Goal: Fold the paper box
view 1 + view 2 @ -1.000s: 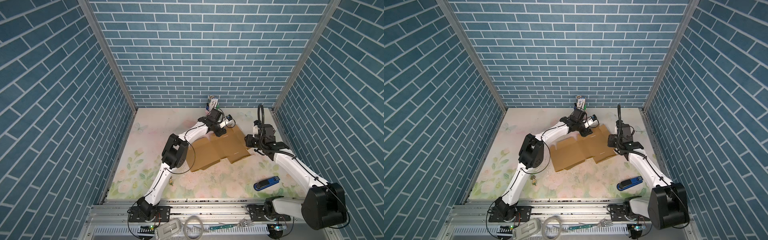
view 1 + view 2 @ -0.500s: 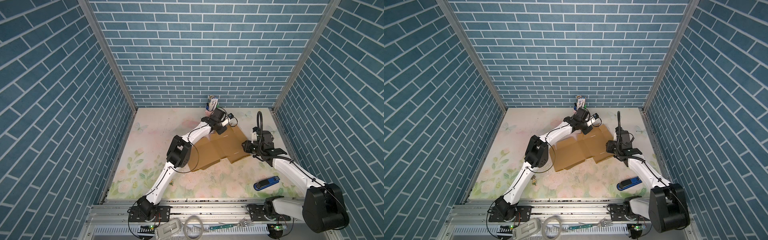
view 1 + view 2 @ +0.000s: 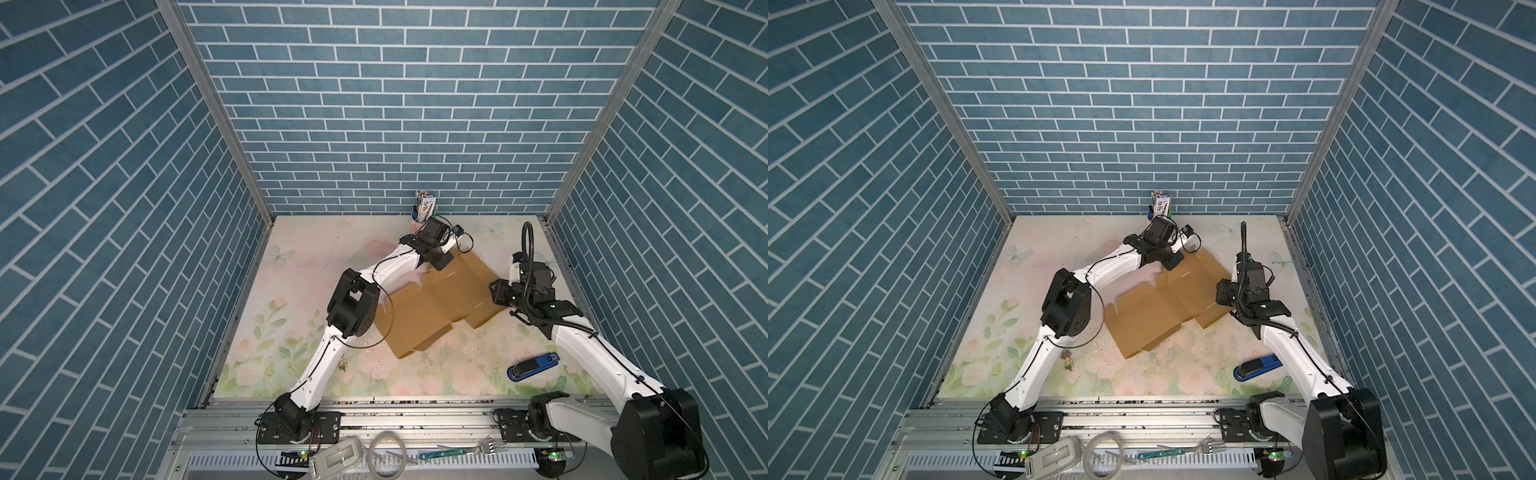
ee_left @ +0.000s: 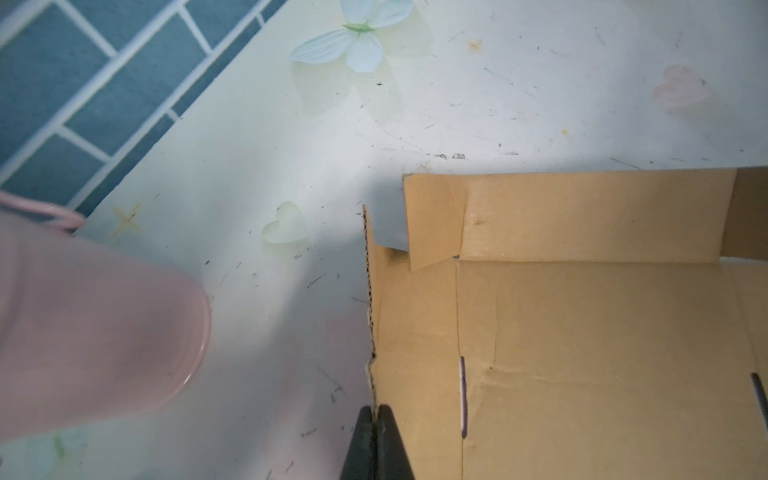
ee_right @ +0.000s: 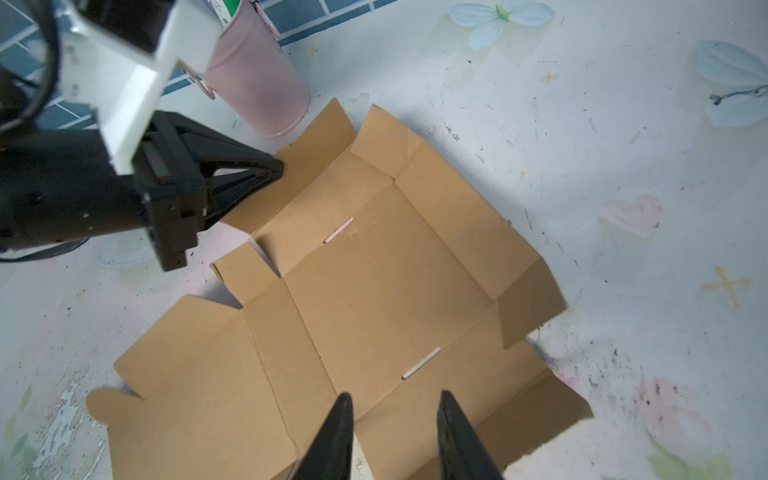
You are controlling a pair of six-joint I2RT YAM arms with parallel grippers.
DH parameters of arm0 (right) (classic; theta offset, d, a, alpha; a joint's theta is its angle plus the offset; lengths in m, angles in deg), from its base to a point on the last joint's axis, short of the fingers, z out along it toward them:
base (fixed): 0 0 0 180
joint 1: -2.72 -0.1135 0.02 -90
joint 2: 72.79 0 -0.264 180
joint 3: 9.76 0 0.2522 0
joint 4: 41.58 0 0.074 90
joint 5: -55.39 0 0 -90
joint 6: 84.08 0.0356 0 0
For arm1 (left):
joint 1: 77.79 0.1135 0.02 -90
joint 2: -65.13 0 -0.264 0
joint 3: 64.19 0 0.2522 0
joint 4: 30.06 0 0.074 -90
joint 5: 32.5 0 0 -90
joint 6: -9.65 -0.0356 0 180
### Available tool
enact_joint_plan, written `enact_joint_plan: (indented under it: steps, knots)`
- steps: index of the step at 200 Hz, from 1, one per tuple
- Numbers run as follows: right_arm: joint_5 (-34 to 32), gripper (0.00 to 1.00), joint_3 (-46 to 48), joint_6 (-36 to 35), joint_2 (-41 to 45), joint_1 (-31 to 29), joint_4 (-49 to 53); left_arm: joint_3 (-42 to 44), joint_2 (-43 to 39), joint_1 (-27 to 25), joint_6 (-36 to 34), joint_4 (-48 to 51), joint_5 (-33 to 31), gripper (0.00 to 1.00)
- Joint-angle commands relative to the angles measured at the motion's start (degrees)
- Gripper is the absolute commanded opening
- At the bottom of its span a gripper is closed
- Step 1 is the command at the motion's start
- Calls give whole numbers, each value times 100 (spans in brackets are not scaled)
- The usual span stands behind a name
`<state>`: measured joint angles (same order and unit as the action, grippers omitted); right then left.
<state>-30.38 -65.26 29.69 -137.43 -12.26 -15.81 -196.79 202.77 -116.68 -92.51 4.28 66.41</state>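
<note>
The box (image 3: 436, 307) lies nearly flat between the grippers. The left gripper (image 4: 376, 415) is pinched shut on its far side flap's edge, while the right gripper (image 5: 392, 403) is half open, empty, poised over the opposite flap, the side it is nearer

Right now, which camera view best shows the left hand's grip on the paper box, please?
The left wrist view: the left hand is shut on a flap edge of the paper box, seen close up. The right wrist view shows that pinch from the side; both top views show it only small.
</note>
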Motion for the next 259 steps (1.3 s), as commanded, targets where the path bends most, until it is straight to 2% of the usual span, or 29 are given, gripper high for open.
enact_joint_plan:
  steps: [1,42,74,111,143,188,259]
  knots:
    - [-104,35,-173,93,152,-13,143,1101,-926,5,902,-1490,-235,0]
    - [-13,36,-355,-65,188,-14,399,3239,-2072,-22,1925,-3393,-533,0]
    - [47,36,-589,-264,73,-13,688,4496,-2606,-100,2093,-4591,-908,0]
    - [592,37,-836,-487,-76,-27,852,5566,-2958,-214,2086,-5700,-1054,0]
    - [749,39,-1156,-668,-317,-121,1065,6253,-3227,-254,2040,-6334,-1096,0]
    - [619,41,-1390,-785,-517,-473,1163,6966,-3498,-259,1930,-7085,-1042,0]
    - [530,43,-1441,-1105,-210,-714,1324,7448,-3788,-252,1678,-7771,-877,0]
